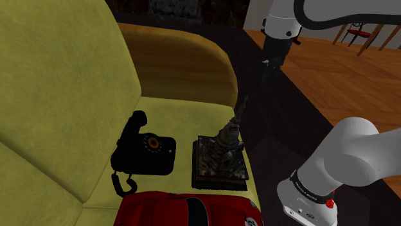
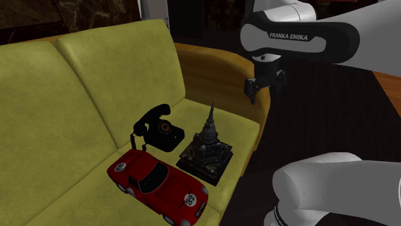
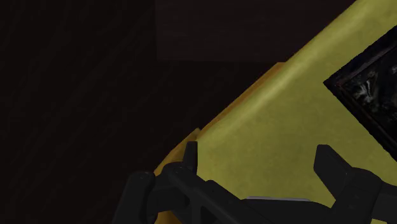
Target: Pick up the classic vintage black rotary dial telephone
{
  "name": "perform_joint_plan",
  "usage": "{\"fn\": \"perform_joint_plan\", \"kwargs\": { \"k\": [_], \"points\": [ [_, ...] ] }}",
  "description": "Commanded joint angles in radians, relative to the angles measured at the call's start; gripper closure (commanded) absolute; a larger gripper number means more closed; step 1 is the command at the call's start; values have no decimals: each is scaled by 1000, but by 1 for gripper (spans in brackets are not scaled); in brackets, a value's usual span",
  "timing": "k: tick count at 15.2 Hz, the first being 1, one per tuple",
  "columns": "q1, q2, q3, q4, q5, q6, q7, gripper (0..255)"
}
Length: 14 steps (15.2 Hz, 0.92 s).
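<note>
Hovering beside the sofa (image 1: 64,96), the gripper (image 1: 267,72) gapes downward.

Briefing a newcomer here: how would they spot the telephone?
On the yellow-green sofa lie three things. The telephone sits farthest back, beside a spired statuette and behind a red toy car. It alone is black, with a round dial and handset.
</note>
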<state>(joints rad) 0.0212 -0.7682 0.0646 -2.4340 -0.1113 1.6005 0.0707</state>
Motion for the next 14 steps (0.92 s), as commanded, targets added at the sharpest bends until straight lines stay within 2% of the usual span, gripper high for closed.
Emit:
{"fn": "perform_joint_plan", "kwargs": {
  "k": [1, 8, 14],
  "points": [
    [0, 0, 0, 0, 0, 0, 0, 0],
    [37, 142, 110, 42, 135, 85, 187, 0],
    [58, 298, 197, 122, 221, 166, 336, 0]
  ]
}}
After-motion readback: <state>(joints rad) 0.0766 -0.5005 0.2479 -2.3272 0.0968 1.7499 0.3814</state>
